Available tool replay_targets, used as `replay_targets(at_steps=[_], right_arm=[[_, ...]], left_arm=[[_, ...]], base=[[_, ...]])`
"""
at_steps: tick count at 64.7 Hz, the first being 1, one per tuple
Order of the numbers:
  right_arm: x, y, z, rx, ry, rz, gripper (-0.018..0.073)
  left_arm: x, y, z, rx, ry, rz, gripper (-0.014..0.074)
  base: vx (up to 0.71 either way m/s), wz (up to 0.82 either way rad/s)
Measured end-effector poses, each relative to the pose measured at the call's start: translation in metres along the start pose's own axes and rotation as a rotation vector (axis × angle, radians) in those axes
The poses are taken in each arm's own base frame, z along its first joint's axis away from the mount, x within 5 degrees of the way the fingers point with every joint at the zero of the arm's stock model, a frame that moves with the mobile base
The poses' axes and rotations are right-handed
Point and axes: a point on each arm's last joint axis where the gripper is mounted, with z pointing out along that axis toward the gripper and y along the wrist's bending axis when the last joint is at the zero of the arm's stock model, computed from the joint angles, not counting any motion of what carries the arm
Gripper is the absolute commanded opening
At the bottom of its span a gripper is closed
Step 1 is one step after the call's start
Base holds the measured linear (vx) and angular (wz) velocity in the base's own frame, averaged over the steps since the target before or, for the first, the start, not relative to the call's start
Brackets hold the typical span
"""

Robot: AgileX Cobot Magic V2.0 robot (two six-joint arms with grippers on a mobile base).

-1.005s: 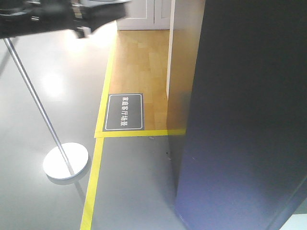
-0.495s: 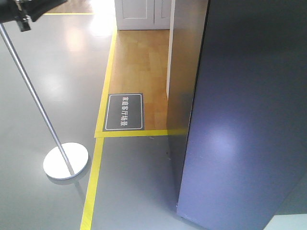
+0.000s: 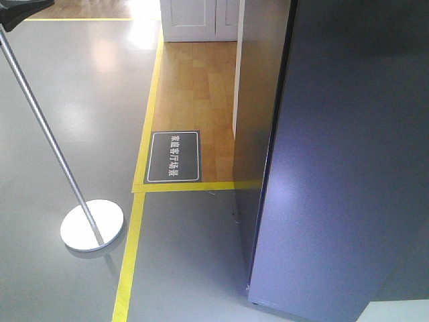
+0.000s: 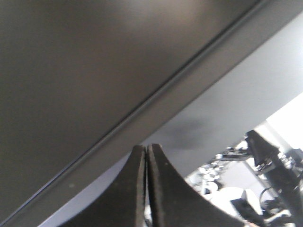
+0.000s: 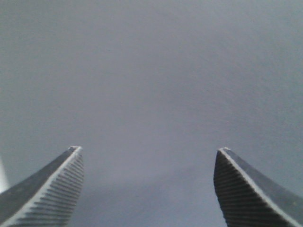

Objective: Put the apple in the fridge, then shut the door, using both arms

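The fridge's dark side wall (image 3: pixel 258 134) stands at centre right in the front view. The smooth dark grey door (image 3: pixel 348 168) fills the right, its bottom edge just above the floor. The apple is out of view in every frame. My left gripper (image 4: pixel 146 147) is shut with nothing between its fingers, its tips close to a dark panel with a straight seam (image 4: pixel 142 101). My right gripper (image 5: pixel 149 150) is open and empty, its ribbed fingers (image 5: pixel 57 184) facing a plain grey surface close ahead. A dark bit of an arm (image 3: pixel 20 10) shows at the top left.
A metal pole (image 3: pixel 47 127) on a round white base (image 3: pixel 92 225) stands at the left on the grey floor. Yellow tape lines (image 3: pixel 137 221) border a wooden floor patch with a black sign (image 3: pixel 173 156). White cabinet doors (image 3: pixel 201 20) are at the back.
The dark arm at the top left has drawn back up and left, almost out of the front view. The door has shifted slightly, and its bottom edge now shows.
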Motion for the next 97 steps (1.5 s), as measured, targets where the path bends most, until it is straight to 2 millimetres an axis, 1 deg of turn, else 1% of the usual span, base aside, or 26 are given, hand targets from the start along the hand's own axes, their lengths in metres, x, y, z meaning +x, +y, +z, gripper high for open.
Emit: replay_targets(at_steps=[8, 14, 18, 27, 32, 41, 52, 57, 63, 66, 79, 84, 89, 93, 97], right_arm=[[0.006, 0.002, 0.021, 0.005, 0.008, 0.005, 0.0559], [0.009, 0.004, 0.031, 0.001, 0.014, 0.011, 0.0559], [0.003, 0.007, 0.035, -0.008, -0.001, 0.016, 0.0559], [0.003, 0.008, 0.050, -0.003, -0.015, 0.015, 0.0559], [0.003, 0.004, 0.058, 0.003, -0.015, 0.012, 0.0559], [0.001, -0.004, 0.067, -0.043, 0.047, 0.039, 0.0559], [-0.005, -0.022, 0.080, -0.098, 0.116, 0.028, 0.0559], [-0.002, -0.033, 0.089, -0.090, 0.134, 0.021, 0.0559], [0.014, -0.044, 0.103, -0.097, 0.193, 0.024, 0.0559], [0.016, -0.045, 0.107, -0.110, 0.210, 0.025, 0.0559], [0.011, -0.047, 0.111, -0.152, 0.234, -0.011, 0.0555], [0.010, -0.046, 0.110, -0.160, 0.239, -0.016, 0.0532], [0.009, -0.044, 0.109, -0.176, 0.250, -0.015, 0.0477], [0.007, -0.040, 0.105, -0.206, 0.268, -0.016, 0.0411], [0.006, -0.031, 0.099, -0.265, 0.309, -0.026, 0.0321]], left_arm=[[0.001, 0.003, -0.001, -0.034, 0.013, 0.015, -0.0007], [0.002, 0.005, -0.001, -0.057, 0.022, 0.025, -0.0007], [0.002, 0.006, -0.001, -0.065, 0.025, 0.029, -0.0007], [0.002, 0.006, -0.001, -0.069, 0.028, 0.032, -0.0007], [0.002, 0.006, -0.001, -0.069, 0.029, 0.032, -0.0007], [0.001, 0.007, -0.001, -0.081, 0.017, 0.033, -0.0007], [-0.001, 0.009, -0.001, -0.101, -0.005, 0.035, -0.0007], [-0.001, 0.010, -0.001, -0.108, -0.011, 0.036, -0.0007], [-0.002, 0.010, -0.001, -0.114, -0.018, 0.036, -0.0007], [-0.002, 0.011, -0.001, -0.118, -0.021, 0.037, -0.0007], [-0.001, 0.014, -0.001, -0.150, -0.005, 0.055, -0.0007], [0.000, 0.015, -0.002, -0.167, 0.009, 0.066, -0.0007], [0.001, 0.016, -0.002, -0.176, 0.016, 0.071, -0.0007], [0.001, 0.016, -0.002, -0.176, 0.016, 0.071, -0.0007], [0.001, 0.016, -0.002, -0.178, 0.016, 0.069, -0.0007]], base=[[0.00, 0.00], [0.00, 0.00], [0.00, 0.00], [0.00, 0.00], [0.00, 0.00], [0.00, 0.00], [0.00, 0.00], [0.00, 0.00], [0.00, 0.00], [0.00, 0.00], [0.00, 0.00], [0.00, 0.00], [0.00, 0.00], [0.00, 0.00], [0.00, 0.00]])
